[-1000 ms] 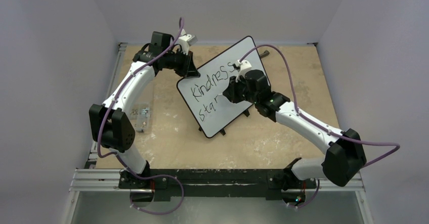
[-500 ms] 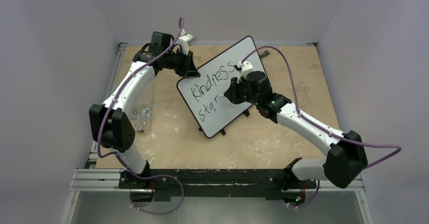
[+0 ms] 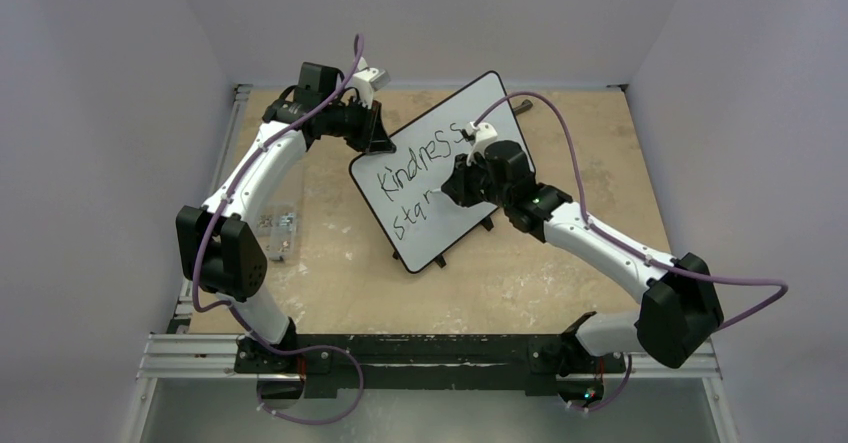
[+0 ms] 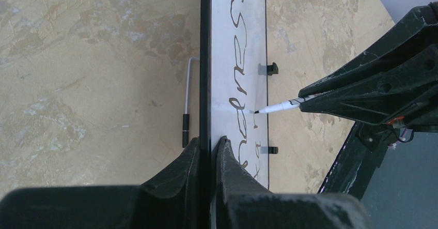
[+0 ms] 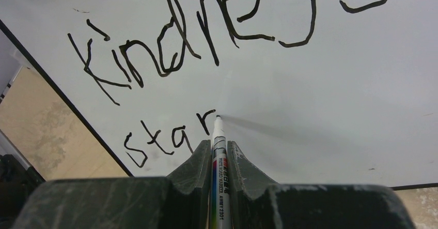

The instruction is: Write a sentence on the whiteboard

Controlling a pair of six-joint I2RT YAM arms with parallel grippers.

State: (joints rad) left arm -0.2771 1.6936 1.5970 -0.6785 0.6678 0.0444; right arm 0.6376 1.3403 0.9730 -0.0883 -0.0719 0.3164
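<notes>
From above, the whiteboard [image 3: 445, 231] sits askew on the table [image 3: 560, 273], with the left gripper [image 3: 380, 138] at its far edge and the right gripper [image 3: 455, 185] over the sentence [image 3: 412, 166]. In the left wrist view, the jaws are clenched on the board's rim. In the right wrist view, the jaws clamp a marker [image 5: 217, 136] labelled "WHITE BOARD MARKER", its tip touching the board after "star".

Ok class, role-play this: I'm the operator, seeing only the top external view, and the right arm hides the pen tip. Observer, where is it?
Observer: Right wrist view: the marker tip rests on the whiteboard, at the end of the r of "star" in the sentence.
Operator: Is the marker gripped?
Observer: Yes, the right gripper is shut on its barrel.
Operator: And the other arm?
Observer: Left wrist view shows the left gripper shut on the whiteboard's black rim, a finger on each side.
</notes>
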